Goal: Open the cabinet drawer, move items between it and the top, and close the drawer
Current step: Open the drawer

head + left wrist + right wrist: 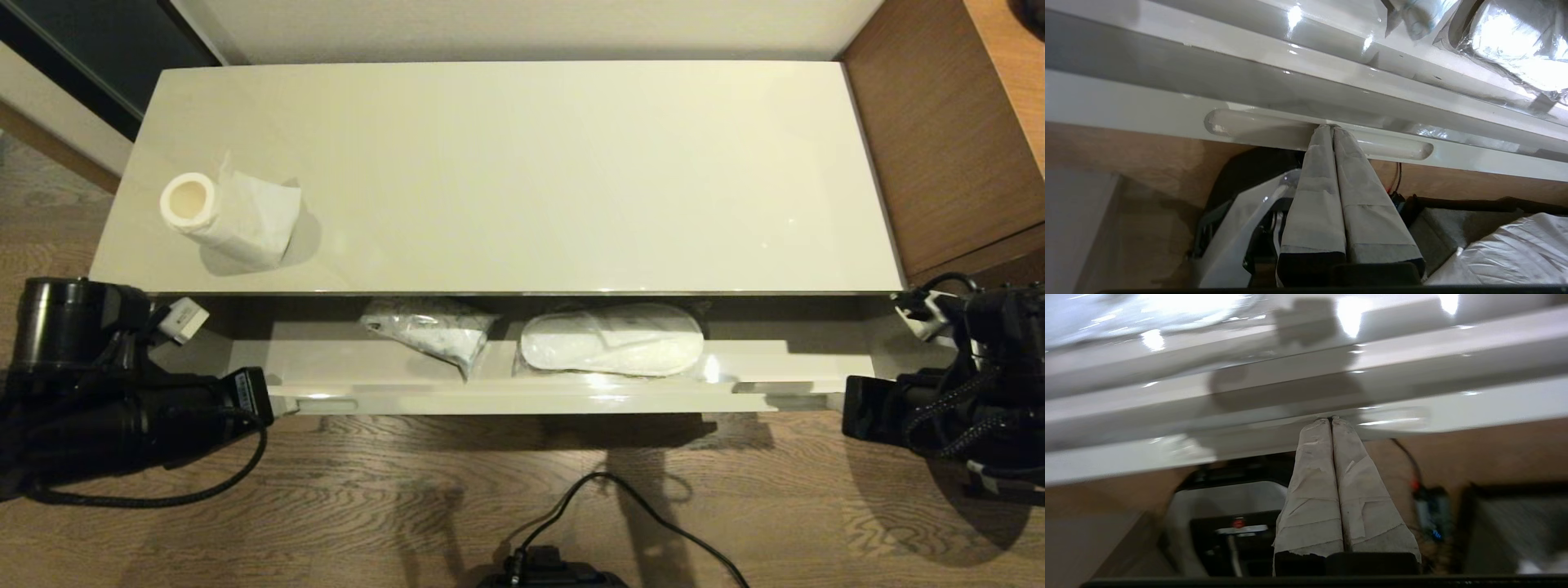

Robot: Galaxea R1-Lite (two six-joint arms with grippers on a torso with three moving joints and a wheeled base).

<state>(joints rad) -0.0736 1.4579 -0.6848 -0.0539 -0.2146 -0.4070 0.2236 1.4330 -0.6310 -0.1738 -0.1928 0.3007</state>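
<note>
The cabinet drawer stands pulled partway out below the glossy cream top. A white toilet paper roll with a loose flap lies on the top at the far left. My left gripper is at the drawer front's left end, shut, and in the left wrist view its tips sit in the slot handle. My right gripper is at the front's right end, also shut, with its tips against the right slot handle.
Inside the drawer lie plastic-wrapped white slippers and a white packet with green-blue print. Brown wooden furniture adjoins the cabinet on the right. A black cable runs over the wooden floor in front.
</note>
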